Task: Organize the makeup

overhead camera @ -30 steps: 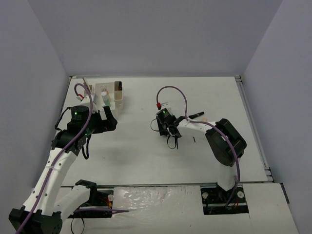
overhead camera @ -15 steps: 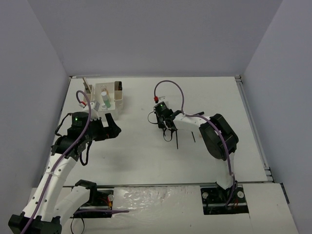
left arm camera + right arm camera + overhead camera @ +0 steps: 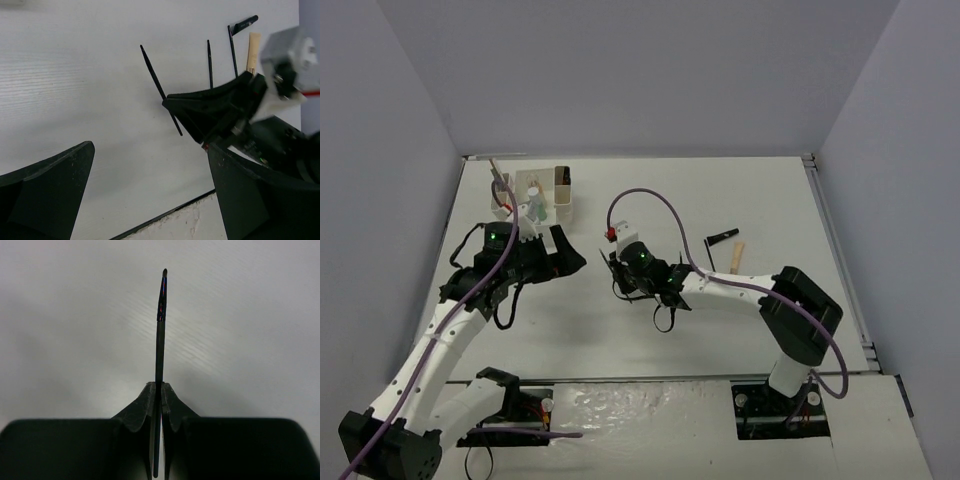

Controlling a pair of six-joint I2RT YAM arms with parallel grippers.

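My right gripper point(image 3: 618, 275) is shut on a thin black pencil point(image 3: 160, 340) and holds it above the table left of centre. The pencil crosses the fingertips and sticks out in front; it also shows in the left wrist view point(image 3: 151, 67). My left gripper point(image 3: 566, 262) is open and empty, just left of the right gripper, its fingers point(image 3: 50, 190) wide apart. Two more thin black pencils point(image 3: 210, 62), a black tube point(image 3: 722, 237) and a tan stick point(image 3: 737, 256) lie on the table to the right. A green bottle point(image 3: 535, 208) stands in the box.
The white-and-beige compartmented box point(image 3: 563, 211) stands at the back left, with a brush point(image 3: 498, 175) sticking out of it. The table's near edge point(image 3: 165, 215) lies well in front of the left gripper. The right arm's purple cable point(image 3: 640, 195) arches over the middle.
My right gripper has moved left across the table with the pencil. My left gripper has swung away from the box, right and nearer, toward the right gripper.
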